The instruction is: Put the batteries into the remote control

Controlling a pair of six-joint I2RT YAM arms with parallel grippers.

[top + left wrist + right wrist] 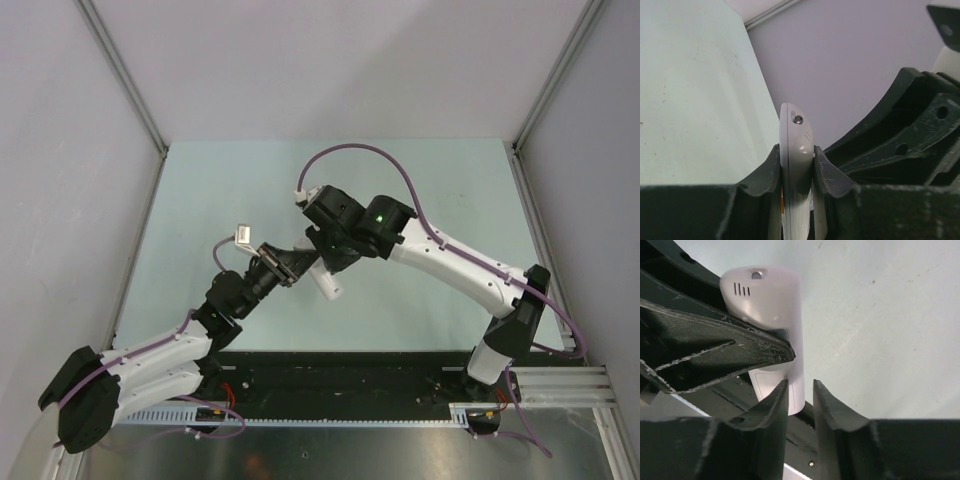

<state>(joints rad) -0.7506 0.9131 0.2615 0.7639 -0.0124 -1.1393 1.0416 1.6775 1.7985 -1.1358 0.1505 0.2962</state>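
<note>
The white remote control is held off the table, clamped edge-on between the fingers of my left gripper, which is shut on it. In the right wrist view the remote control shows its rear face with a small slotted grille and a faint cover outline low down. A dark left finger crosses it. My right gripper sits at the remote's lower end with its jaws a narrow gap apart. Its left fingertip lies against the remote's corner and nothing is gripped between the jaws. The batteries are out of view.
The pale green table lies under both arms, walled by grey panels at the left, back and right. A black rail and the arm bases run along the near edge. The right arm's dark fingers crowd the right of the left wrist view.
</note>
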